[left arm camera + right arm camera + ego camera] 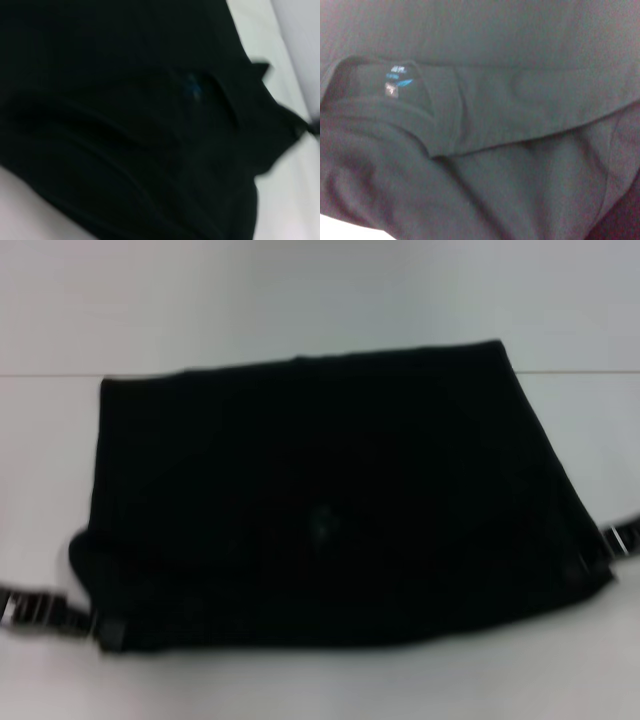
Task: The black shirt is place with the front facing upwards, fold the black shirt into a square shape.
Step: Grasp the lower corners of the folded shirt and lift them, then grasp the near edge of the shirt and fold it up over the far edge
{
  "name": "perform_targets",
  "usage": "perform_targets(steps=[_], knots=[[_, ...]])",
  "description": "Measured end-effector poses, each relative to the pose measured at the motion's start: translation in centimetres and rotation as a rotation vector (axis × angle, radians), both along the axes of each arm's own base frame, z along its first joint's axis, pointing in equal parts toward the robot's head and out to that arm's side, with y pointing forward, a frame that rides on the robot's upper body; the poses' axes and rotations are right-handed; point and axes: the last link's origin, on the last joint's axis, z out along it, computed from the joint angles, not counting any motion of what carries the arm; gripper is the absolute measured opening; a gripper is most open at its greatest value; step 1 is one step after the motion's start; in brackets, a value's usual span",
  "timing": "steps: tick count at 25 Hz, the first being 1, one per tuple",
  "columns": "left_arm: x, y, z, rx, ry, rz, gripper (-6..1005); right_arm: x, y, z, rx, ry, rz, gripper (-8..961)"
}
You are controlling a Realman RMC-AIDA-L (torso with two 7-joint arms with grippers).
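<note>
The black shirt (pixel 330 500) lies on the white table (pixel 320 290), already folded to a broad, uneven rectangle, not yet square. The left gripper (pixel 105 628) and right gripper (pixel 600 558) sit at its near corners; I cannot tell their grip.

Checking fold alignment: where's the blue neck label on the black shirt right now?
In the head view the small blue neck label sits near the middle of the folded black fabric shirt, slightly toward the robot, roughly midway between the left tool and right tool at its near corners.

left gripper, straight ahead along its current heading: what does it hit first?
Likely the black shirt. The left gripper sits at the shirt's near left corner, pointing inward, and its wrist view is filled with black fabric. Depth is unclear.
</note>
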Motion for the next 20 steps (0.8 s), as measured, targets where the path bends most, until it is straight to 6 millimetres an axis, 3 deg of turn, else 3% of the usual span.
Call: perform_targets(steps=[1, 2, 7, 10, 15, 16, 20], knots=[[0.2, -0.9, 0.0, -0.058, -0.013, -0.018, 38, 0.4, -1.7, 0.2, -0.095, 0.013, 0.009, 62], [0.2, -1.8, 0.1, -0.119, -0.020, -0.032, 38, 0.4, -1.7, 0.2, -0.095, 0.013, 0.009, 62], [-0.5, -5.0, -0.6, -0.281, -0.020, -0.007, 38, 1.6, -5.6, -0.5, -0.306, 0.014, 0.005, 63], [-0.9, -5.7, -0.7, -0.287, -0.030, 0.007, 37, 2.1, -6.3, -1.2, -0.335, -0.003, -0.006, 62], [-0.2, -4.2, -0.1, -0.206, -0.060, -0.018, 37, 1.4, -4.3, -1.0, -0.202, 0.056, 0.015, 60], [0.1, -3.7, 0.1, -0.186, -0.065, -0.023, 37, 0.6, -2.9, -0.3, -0.109, 0.119, 0.012, 60], [1.0, -0.8, 1.2, -0.057, -0.071, -0.004, 37, -0.4, -0.9, 0.8, 0.042, 0.221, -0.004, 60]])
